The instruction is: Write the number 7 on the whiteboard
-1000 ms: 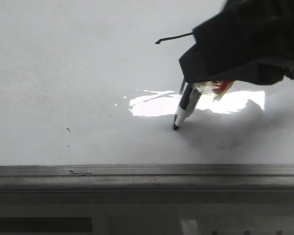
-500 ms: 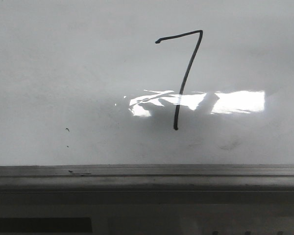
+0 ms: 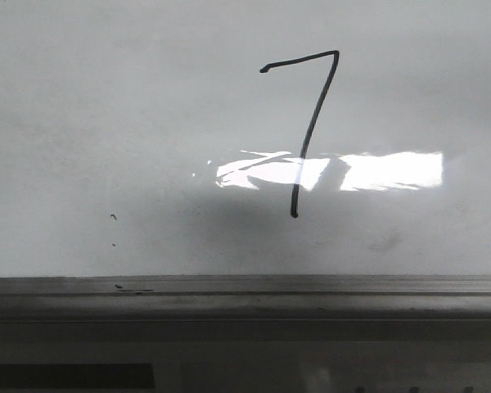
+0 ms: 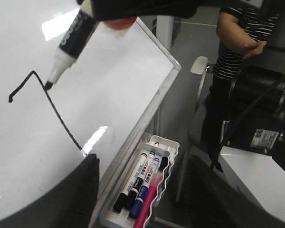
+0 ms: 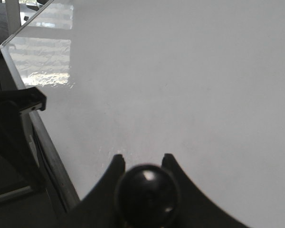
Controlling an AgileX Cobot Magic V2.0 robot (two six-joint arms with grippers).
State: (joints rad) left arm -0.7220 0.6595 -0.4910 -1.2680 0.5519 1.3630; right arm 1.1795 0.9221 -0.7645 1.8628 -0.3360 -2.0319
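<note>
The number 7 (image 3: 307,123) is drawn in black on the whiteboard (image 3: 106,123), with a rising top bar and a long slanted stem. No gripper shows in the front view. In the left wrist view my right gripper (image 4: 128,9) holds a black-and-white marker (image 4: 69,42) with its tip close to the corner of the 7 (image 4: 57,114); I cannot tell if it touches. In the right wrist view the right gripper (image 5: 142,159) is shut on the marker's round black end (image 5: 147,192) over the whiteboard (image 5: 180,71). My left gripper (image 4: 142,190) is open and empty beside the whiteboard (image 4: 109,85).
A grey edge rail (image 3: 245,286) runs along the board's near side. A white tray (image 4: 173,147) with several markers hangs off the board's edge. A person in a striped shirt (image 4: 237,38) stands beyond the board, next to a chair (image 4: 199,64).
Earlier the right gripper held the marker tip at the stem's lower end. It has since left the front view, and the whole 7 shows.
</note>
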